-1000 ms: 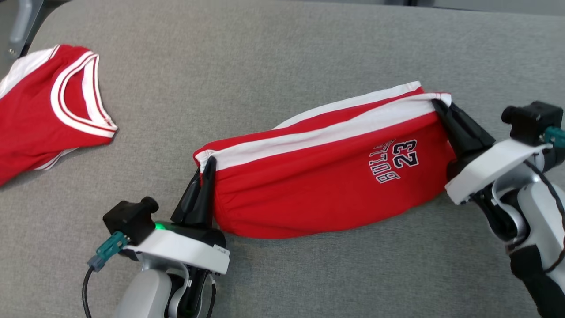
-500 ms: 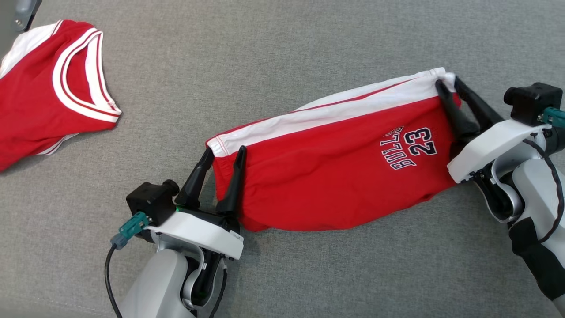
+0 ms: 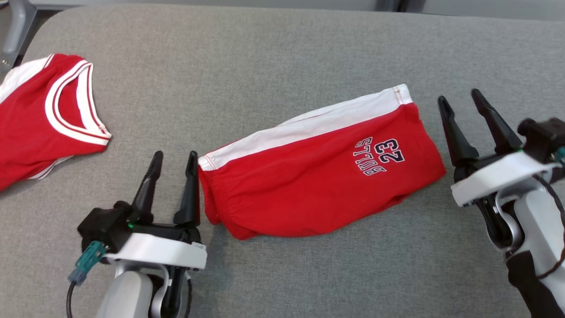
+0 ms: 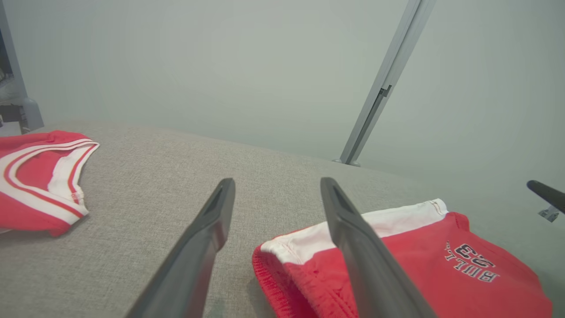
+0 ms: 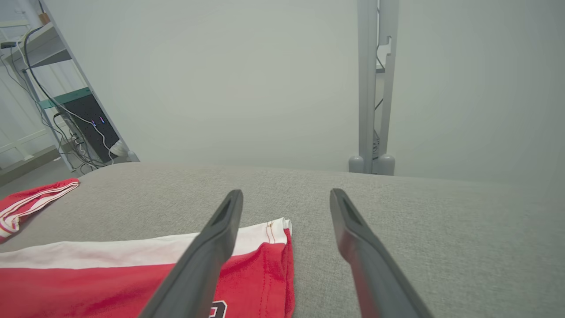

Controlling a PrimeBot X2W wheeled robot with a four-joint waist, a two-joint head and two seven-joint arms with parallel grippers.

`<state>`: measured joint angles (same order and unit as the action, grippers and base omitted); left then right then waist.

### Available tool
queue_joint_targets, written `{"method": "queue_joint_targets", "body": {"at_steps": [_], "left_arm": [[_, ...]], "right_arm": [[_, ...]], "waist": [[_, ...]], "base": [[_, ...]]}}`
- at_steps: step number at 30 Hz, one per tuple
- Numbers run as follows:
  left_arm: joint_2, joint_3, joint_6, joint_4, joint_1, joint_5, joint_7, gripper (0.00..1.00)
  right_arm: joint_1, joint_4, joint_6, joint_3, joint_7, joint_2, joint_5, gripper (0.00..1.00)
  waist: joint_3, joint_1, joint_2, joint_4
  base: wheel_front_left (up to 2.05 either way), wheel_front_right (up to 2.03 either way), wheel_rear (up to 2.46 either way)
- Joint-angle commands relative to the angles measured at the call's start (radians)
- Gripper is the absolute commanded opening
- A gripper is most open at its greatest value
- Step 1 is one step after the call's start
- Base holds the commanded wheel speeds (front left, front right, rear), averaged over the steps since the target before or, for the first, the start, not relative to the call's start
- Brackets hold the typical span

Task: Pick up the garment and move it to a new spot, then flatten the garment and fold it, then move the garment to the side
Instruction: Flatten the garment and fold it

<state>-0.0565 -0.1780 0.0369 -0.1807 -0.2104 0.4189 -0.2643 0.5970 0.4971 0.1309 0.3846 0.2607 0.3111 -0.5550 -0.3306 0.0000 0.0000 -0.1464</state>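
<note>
- Red garment (image 3: 309, 190): folded lengthwise and flat on the grey padded surface (image 3: 273, 57), white band along the far edge, printed number facing up, slanting from near left to far right.
- Left gripper (image 3: 175, 154): spread wide and empty, just beside the waistband end, inner finger almost against the cloth.
- Right gripper (image 3: 458, 96): spread wide and empty as well, near the hem end, with a strip of bare surface between.
- Probably between grasps: fold laid down, next hold not yet taken.
- For the next hold, come in low at each end and pinch all layers together, white band included, to keep the fold from opening.
- Close both sides at once, lift level, and keep the cloth lightly taut without stretching the elastic.
- Smooth the bulging near edge before any further fold, to avoid a crooked stack.
- Steer clear of the red jersey (image 3: 44, 115) at the far left when choosing the spot to the side.
</note>
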Motion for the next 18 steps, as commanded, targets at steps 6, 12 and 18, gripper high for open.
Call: {"method": "queue_joint_targets", "body": {"at_steps": [6,12,18], "left_arm": [[-0.013,0.068,0.003,0.056,0.058,-0.058,-0.001,1.00],[-0.023,0.091,0.009,0.064,0.122,-0.091,-0.001,1.00],[-0.031,0.097,0.004,0.052,0.179,-0.092,-0.001,1.00]], "right_arm": [[-0.153,-0.117,0.000,-0.131,0.004,-0.043,0.121,1.00],[-0.263,-0.185,0.000,-0.178,0.004,-0.086,0.178,1.00],[-0.327,-0.214,0.000,-0.202,0.004,-0.104,0.191,1.00]], "waist": [[0.064,0.0000,0.0000,0.039],[0.109,0.0000,0.0000,0.072],[0.135,0.0000,0.0000,0.088]], "base": [[0.00,0.00,0.00],[0.00,0.00,0.00],[0.00,0.00,0.00]]}}
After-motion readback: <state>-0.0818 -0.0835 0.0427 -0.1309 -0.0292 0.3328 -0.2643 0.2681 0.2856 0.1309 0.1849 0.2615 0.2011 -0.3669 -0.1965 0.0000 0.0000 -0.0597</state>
